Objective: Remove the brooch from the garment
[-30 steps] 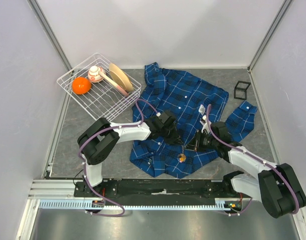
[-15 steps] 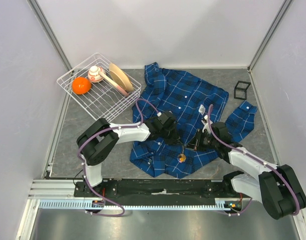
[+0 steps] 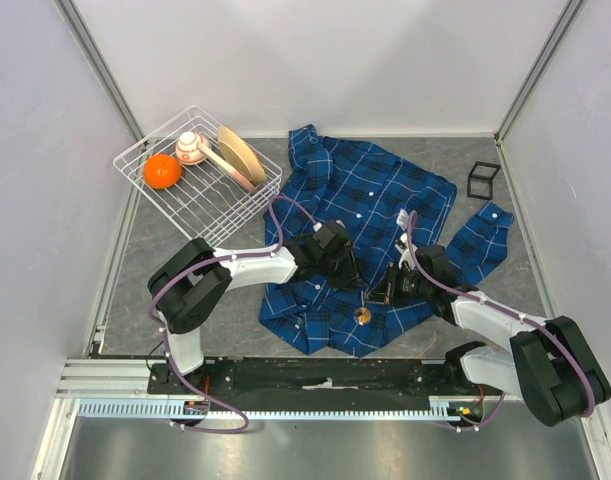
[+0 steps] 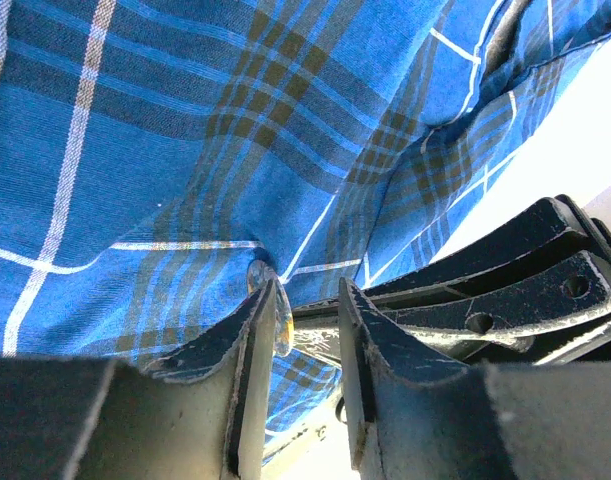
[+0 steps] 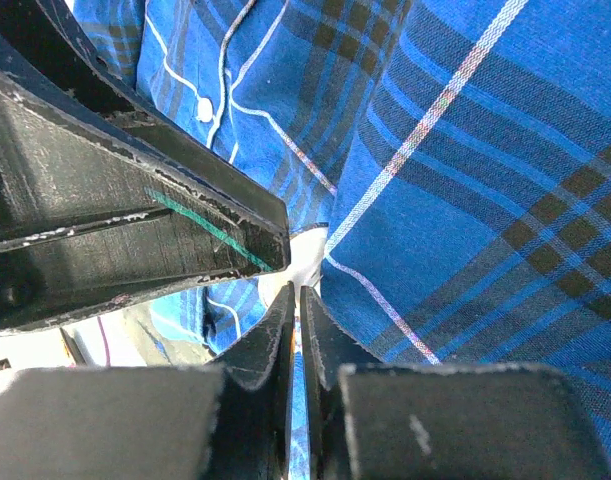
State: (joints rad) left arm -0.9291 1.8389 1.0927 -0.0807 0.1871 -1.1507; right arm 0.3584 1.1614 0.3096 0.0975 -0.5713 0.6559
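The garment, a blue plaid shirt, lies spread on the table. The brooch, a small round orange-gold disc, sits on its lower front. My left gripper is just above the brooch, jaws open. In the left wrist view the brooch shows edge-on against the inner face of the left finger, with a gap between my left gripper's tips. My right gripper meets it from the right, shut, as the right wrist view of my right gripper shows.
A white wire basket at the back left holds an orange, a cup and plates. A small black frame cube stands at the back right. Grey walls close in both sides.
My left gripper's jaws opened to a wider gap. The right gripper shifted slightly left, still shut. The brooch stays in the same spot.
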